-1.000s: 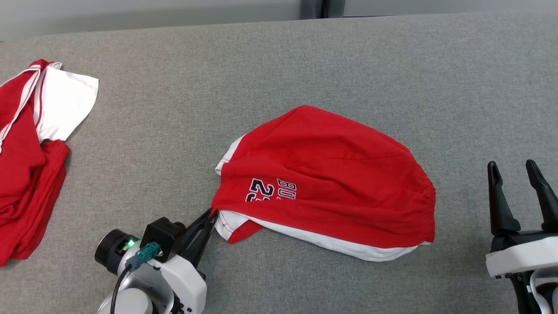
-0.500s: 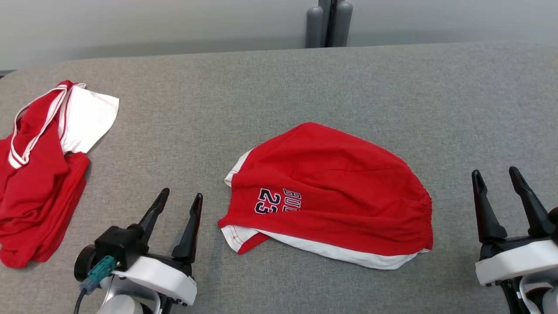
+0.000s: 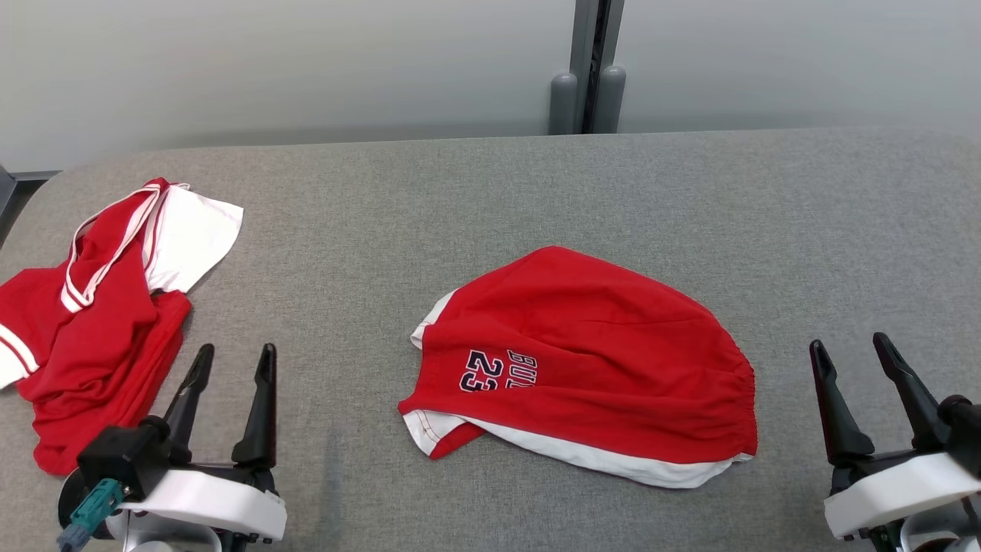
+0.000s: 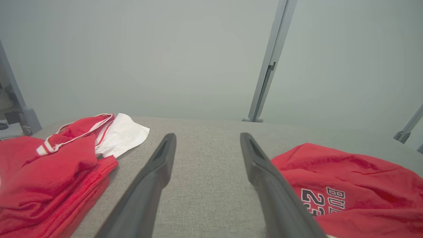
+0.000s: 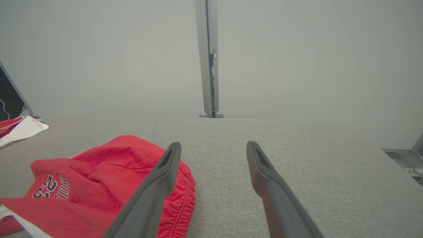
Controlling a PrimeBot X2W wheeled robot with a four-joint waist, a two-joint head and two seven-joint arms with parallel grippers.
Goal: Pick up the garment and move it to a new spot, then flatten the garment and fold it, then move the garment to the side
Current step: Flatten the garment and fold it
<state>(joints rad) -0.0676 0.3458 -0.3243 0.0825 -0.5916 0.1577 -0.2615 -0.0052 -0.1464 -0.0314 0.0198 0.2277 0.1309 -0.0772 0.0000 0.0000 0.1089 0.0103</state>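
Observation:
The garment (image 3: 598,376) is a pair of red shorts with white trim and a dark "23" print, lying loosely folded in the middle of the grey table (image 3: 460,199). My left gripper (image 3: 236,350) stands open at the lower left, apart from the shorts, with nothing between its fingers. In the left wrist view the garment (image 4: 347,185) lies to the right of the open left gripper (image 4: 208,135). My right gripper (image 3: 848,342) is open at the lower right, just beyond the elastic waistband. The right wrist view has the garment (image 5: 99,175) to the left of the open right gripper (image 5: 214,144).
A crumpled pile of red and white clothes (image 3: 100,307) lies at the table's left end, close to my left gripper; the pile (image 4: 56,165) is on the left in the left wrist view. A grey post (image 3: 588,69) stands behind the table against a pale wall.
My left gripper let go of the garment's lower left corner, opened and drew back to the left. The head camera tilted up, so the whole picture shifted down.

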